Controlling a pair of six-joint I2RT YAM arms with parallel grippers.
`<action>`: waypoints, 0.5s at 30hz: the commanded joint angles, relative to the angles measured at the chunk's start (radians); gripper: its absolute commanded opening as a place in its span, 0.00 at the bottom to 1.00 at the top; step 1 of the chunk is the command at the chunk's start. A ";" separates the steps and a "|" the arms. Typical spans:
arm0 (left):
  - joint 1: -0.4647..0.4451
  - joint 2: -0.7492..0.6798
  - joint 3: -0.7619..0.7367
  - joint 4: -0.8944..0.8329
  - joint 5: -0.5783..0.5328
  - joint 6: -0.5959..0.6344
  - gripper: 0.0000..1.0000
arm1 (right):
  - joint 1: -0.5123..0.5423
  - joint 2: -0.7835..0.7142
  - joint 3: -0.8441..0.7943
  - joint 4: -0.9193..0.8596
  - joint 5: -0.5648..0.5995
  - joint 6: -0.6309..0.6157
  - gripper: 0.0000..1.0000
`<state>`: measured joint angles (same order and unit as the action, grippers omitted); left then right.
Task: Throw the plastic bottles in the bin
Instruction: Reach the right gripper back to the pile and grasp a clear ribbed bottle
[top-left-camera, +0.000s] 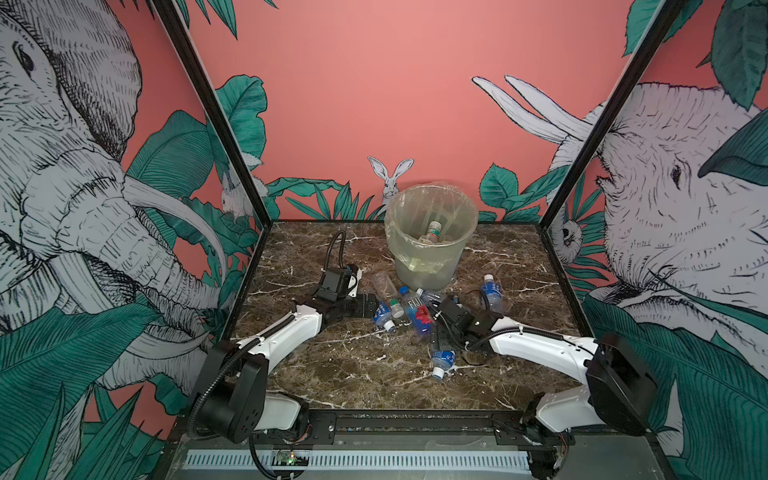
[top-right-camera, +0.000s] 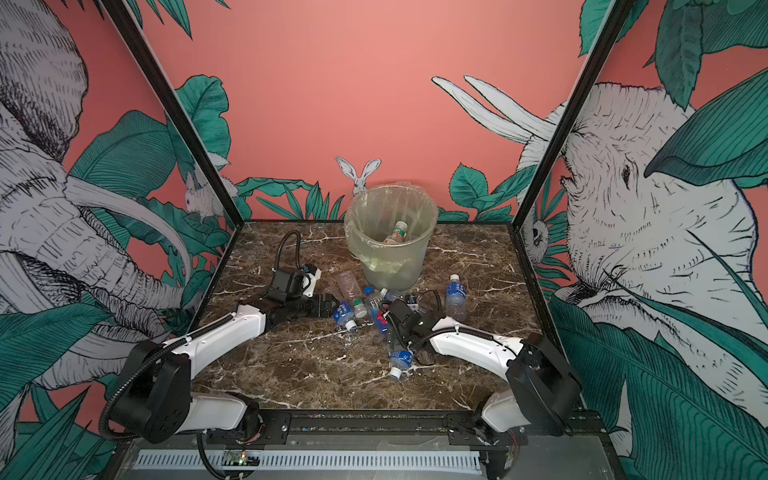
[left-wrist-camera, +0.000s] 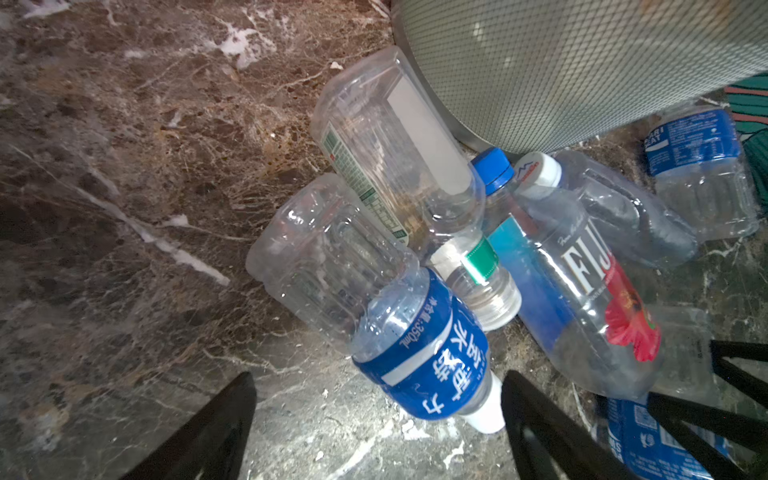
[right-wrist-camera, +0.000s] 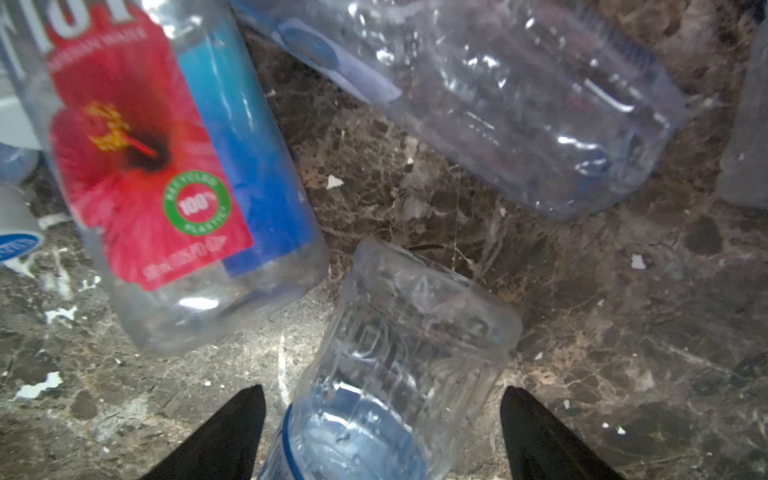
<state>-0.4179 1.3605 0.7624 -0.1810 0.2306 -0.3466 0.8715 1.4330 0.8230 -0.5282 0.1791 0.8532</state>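
Observation:
The bin (top-left-camera: 432, 245) stands at the back of the table with a bottle (top-left-camera: 434, 230) inside. In front of it lies a heap of plastic bottles: a Fiji bottle (top-left-camera: 417, 316) (left-wrist-camera: 582, 291), a clear one with a green-white label (left-wrist-camera: 395, 158), and a blue-labelled, white-capped one (left-wrist-camera: 415, 353). My left gripper (left-wrist-camera: 376, 376) (top-left-camera: 370, 305) is open at the table, and the capped end of that blue-labelled bottle lies between its fingertips. My right gripper (right-wrist-camera: 382, 390) (top-left-camera: 434, 343) is open and straddles another blue-labelled bottle (right-wrist-camera: 415, 332) (top-left-camera: 442, 359), with a gap on each side.
One more blue-labelled bottle (top-left-camera: 492, 293) is off to the right of the heap. A crumpled clear bottle (right-wrist-camera: 519, 104) lies just beyond the right gripper. Black frame posts and patterned walls close in the marble table (top-left-camera: 332, 374) on both sides.

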 joint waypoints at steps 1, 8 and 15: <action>0.004 -0.005 -0.017 0.016 0.015 0.014 0.93 | 0.011 0.006 -0.012 0.004 0.017 0.037 0.90; 0.004 -0.003 -0.032 0.019 0.013 0.016 0.93 | 0.012 0.017 -0.036 -0.014 0.026 0.021 0.89; 0.004 0.002 -0.037 0.028 0.015 0.009 0.93 | 0.012 0.053 -0.049 0.013 0.014 0.009 0.83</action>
<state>-0.4179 1.3613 0.7383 -0.1699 0.2333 -0.3428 0.8772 1.4670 0.7876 -0.5240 0.1818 0.8597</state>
